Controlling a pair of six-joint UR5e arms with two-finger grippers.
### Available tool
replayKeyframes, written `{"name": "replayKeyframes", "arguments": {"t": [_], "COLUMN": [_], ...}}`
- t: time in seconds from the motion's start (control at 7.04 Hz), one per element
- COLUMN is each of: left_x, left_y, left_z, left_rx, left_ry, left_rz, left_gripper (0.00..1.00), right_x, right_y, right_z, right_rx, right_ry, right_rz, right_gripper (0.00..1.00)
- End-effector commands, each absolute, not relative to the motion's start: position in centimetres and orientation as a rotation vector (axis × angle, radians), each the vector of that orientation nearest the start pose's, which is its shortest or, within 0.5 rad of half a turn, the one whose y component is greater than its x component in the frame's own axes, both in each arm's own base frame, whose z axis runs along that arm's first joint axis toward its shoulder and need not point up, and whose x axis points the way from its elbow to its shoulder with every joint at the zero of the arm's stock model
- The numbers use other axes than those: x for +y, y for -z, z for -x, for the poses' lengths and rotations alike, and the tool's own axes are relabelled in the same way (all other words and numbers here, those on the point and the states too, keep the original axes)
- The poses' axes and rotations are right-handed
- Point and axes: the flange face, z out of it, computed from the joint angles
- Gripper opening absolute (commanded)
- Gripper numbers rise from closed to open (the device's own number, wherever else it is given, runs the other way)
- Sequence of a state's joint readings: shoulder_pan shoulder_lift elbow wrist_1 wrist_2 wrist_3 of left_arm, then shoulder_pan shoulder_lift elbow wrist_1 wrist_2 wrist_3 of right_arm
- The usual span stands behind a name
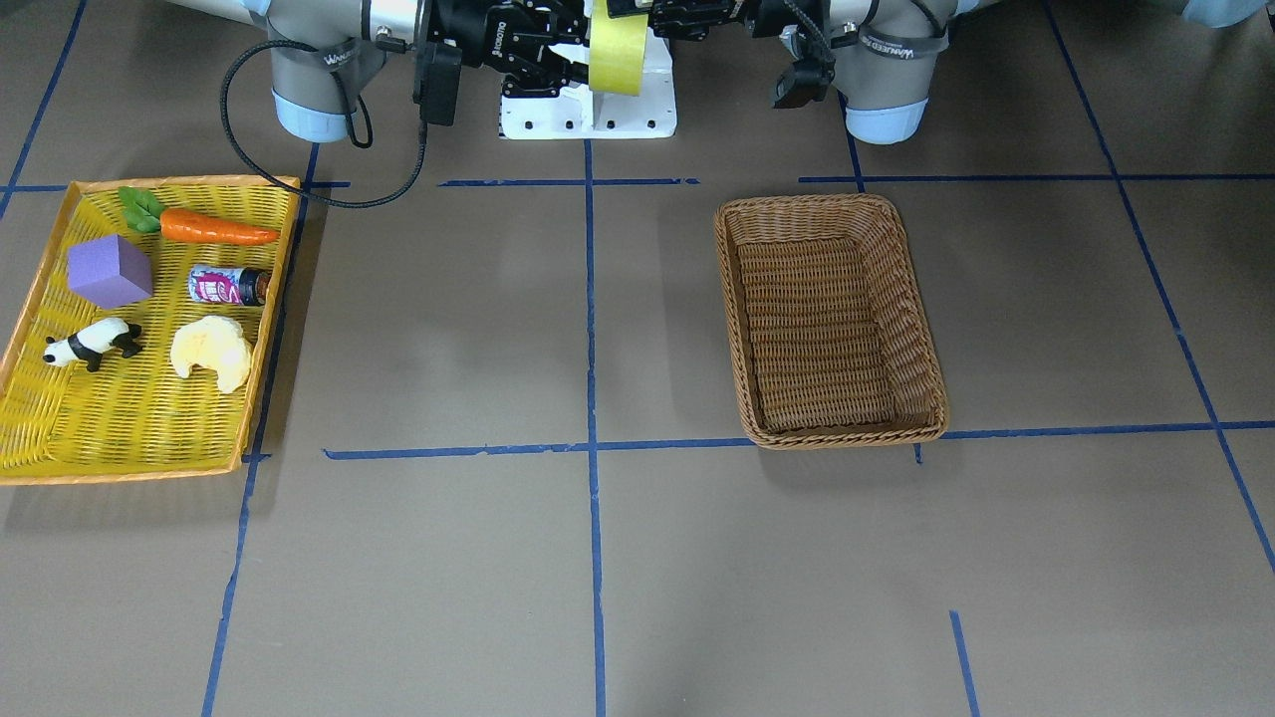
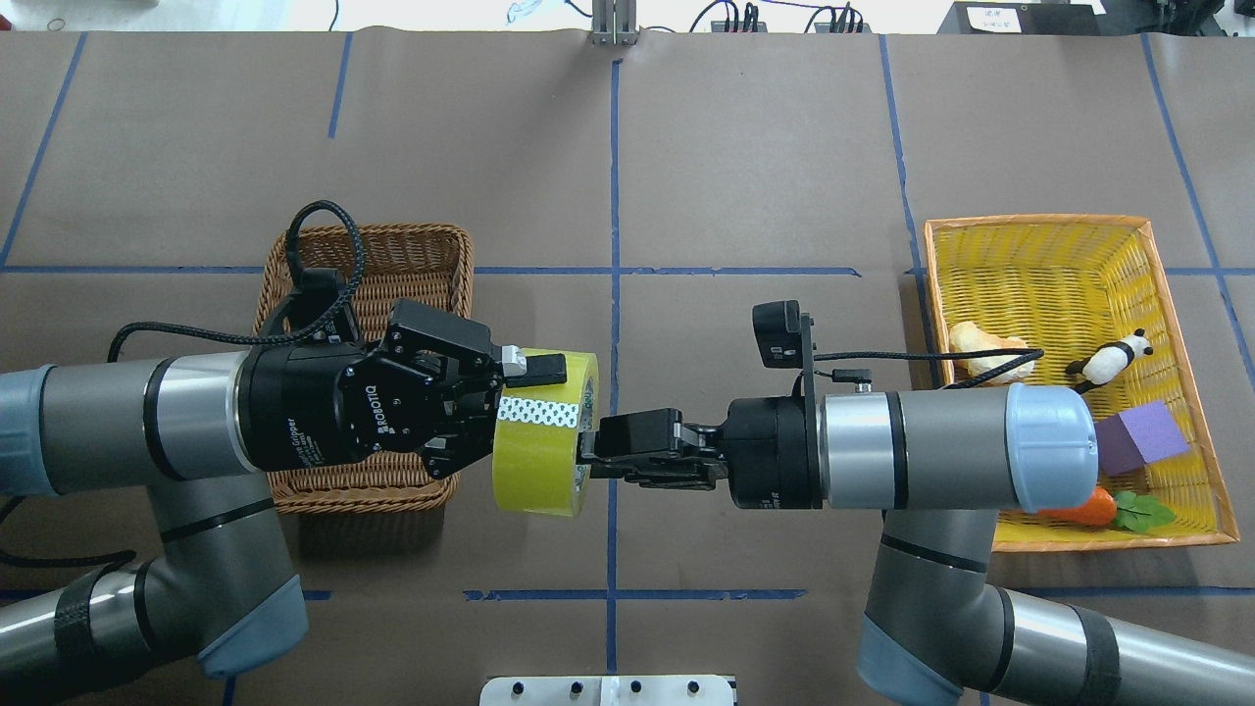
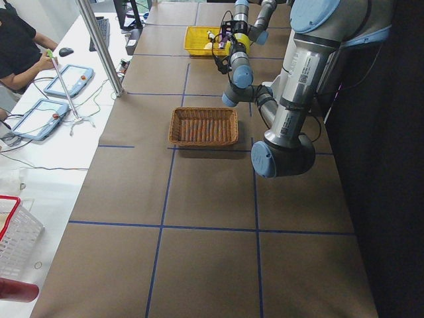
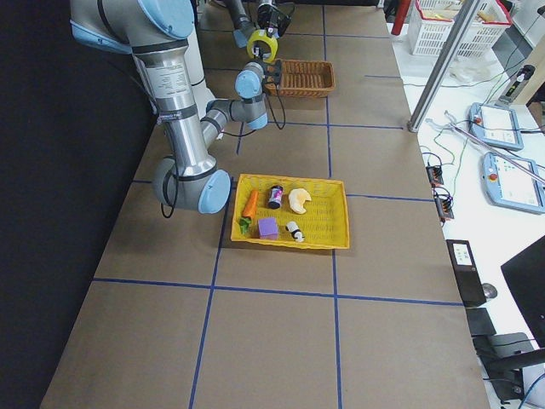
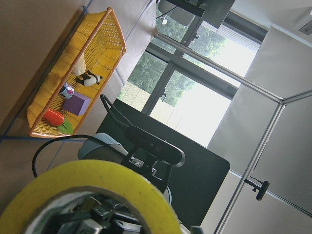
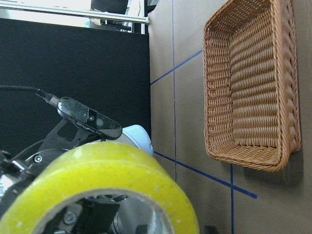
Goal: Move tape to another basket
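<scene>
The right gripper [image 2: 591, 453] comes in level from the robot's right, its fingers drawn close together and pinching the near rim of the tape [image 2: 539, 461]. The left gripper [image 2: 505, 402] meets the roll from the other side. One finger [image 2: 537, 370] lies along the roll's outer face, on the side away from the robot. The other finger is hidden behind the roll, so I cannot tell whether this gripper grips the tape or only brackets it.

The tape hangs in the air between the two grippers, clear of the table [image 2: 765, 147], with its core pointing from one gripper to the other. Each wrist view looks through that core at the opposite gripper's dark body. A white patterned strip runs across the roll's yellow-green face. In the overhead view the roll sits just left of the blue centre line and beside the basket [image 2: 412, 235], not in it. In the front-facing view it hangs before the white base plate [image 1: 588, 119] at the robot's foot.

The basket stands on the left arm's side, partly covered by that arm in the overhead view, and nothing shows inside it in the front-facing view.

Well apart, on the right arm's side, lies the tray [image 2: 1039, 224]. It holds a croissant [image 2: 985, 353], a panda [image 2: 1113, 355], a cube [image 2: 1142, 438], a carrot [image 2: 1083, 508] and a can [image 1: 227, 286] on its side.
</scene>
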State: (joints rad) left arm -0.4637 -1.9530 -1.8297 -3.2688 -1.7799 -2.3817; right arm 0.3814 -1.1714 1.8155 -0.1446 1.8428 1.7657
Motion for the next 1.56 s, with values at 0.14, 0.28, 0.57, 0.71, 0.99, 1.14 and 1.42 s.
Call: {"name": "replayKeyframes", "arguments": {"t": [0.14,0.28,0.57,0.71,0.99,1.14,1.42], "left_x": [-31.1,-30.9,-31.6,-32.9,-37.2,-38.6,-40.0], "left_y": [-18.3,-18.0,-19.2,-20.6,-23.0,-23.2,-23.8], "left_z": [-37.1,-36.7,-33.1,-31.6,-28.4,-27.6,-28.7], "left_rx": [2.297,2.305,2.288,2.247,2.075,2.009,1.813], "left_ry": [0.392,0.382,0.358,0.355,0.334,0.36,0.259], "left_rz": [0.509,0.511,0.459,0.417,0.356,0.353,0.212], "left_gripper": [0.0,0.0,0.0,0.0,0.0,0.0,0.0], "right_x": [-28.7,-28.7,-29.6,-30.8,-35.4,-37.5,-41.5], "right_y": [-18.5,-18.5,-18.4,-18.6,-19.0,-18.7,-18.4], "right_z": [43.9,43.9,43.2,42.3,39.6,38.4,38.3], "right_rx": [-2.064,-2.064,-2.064,-2.054,-1.936,-1.862,-1.643], "right_ry": [-0.071,-0.073,-0.086,-0.096,-0.088,-0.099,-0.094], "right_rz": [-0.023,-0.023,-0.039,-0.06,-0.072,-0.076,-0.125], "right_gripper": [1.0,1.0,1.0,1.0,1.0,1.0,1.0]}}
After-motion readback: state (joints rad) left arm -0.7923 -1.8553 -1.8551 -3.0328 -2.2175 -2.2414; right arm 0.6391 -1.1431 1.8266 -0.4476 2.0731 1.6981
